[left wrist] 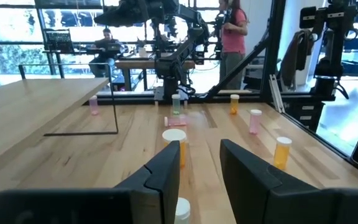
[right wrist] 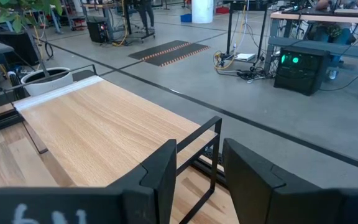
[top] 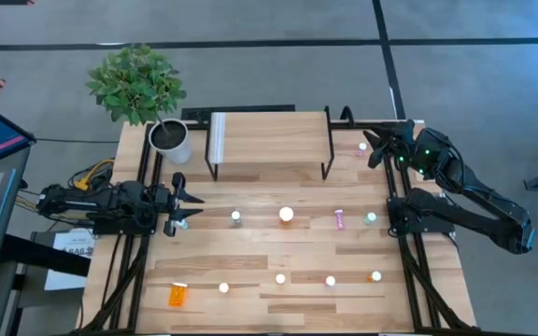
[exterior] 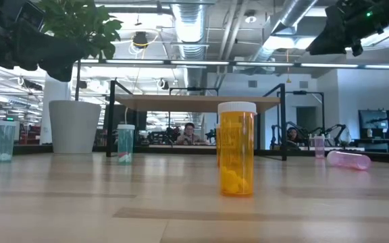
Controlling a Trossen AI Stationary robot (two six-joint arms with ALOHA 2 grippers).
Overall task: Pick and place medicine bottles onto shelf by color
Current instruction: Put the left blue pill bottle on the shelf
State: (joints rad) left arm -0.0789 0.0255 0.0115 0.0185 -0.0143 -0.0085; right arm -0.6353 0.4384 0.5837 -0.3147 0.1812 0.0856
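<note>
Shelf (top: 271, 137) sits bare at the worktop's (top: 250, 247) far edge, beside a white plant pot (top: 170, 140). Med bottles stand scattered in front; big orange bottle (exterior: 237, 149) upright w/ yellow pills at its bottom, pink bottle (top: 339, 219) on its side. Left claw (top: 186, 204) at left edge, well above the worktop, level, fingers parted, nothing held. Right claw (top: 375, 147) raised by shelf's right end, parted, empty.

bottles (top: 287, 215) scattered on tabletop; shelf (top: 269, 136) bare
</note>
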